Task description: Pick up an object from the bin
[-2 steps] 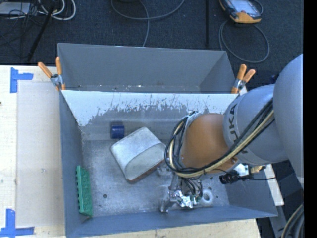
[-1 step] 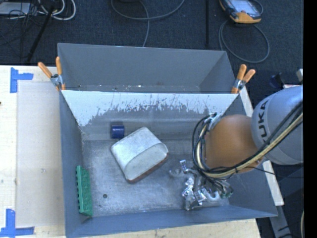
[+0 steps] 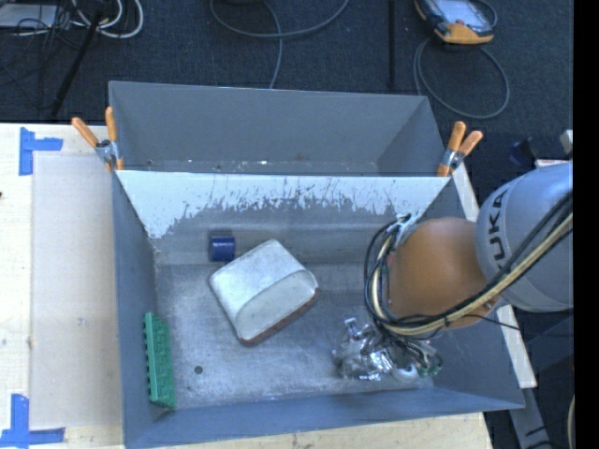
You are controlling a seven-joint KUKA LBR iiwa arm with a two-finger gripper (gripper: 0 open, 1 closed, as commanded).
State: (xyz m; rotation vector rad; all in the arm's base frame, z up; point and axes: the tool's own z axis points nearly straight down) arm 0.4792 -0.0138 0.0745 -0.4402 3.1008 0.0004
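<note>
The pale grey block (image 3: 262, 286), rounded at its corners with a brown rim along its lower right side, lies mid-floor in the bin (image 3: 281, 138). It sits askew to the walls and is nearly as wide as long, so we cannot call its long axis. The pincer (image 3: 374, 361) sits low near the bin's lower right corner, near the block but apart from it. A shiny tangle there keeps us from telling whether it is apart or together, or whether anything lies under it. A small blue thing (image 3: 222, 246) sits just behind the block, and a green toothed strip (image 3: 159, 358) lies along the left wall.

1 blue block (image 3: 222, 247), 1 pale box (image 3: 263, 288), 1 green strip (image 3: 159, 360).
</note>
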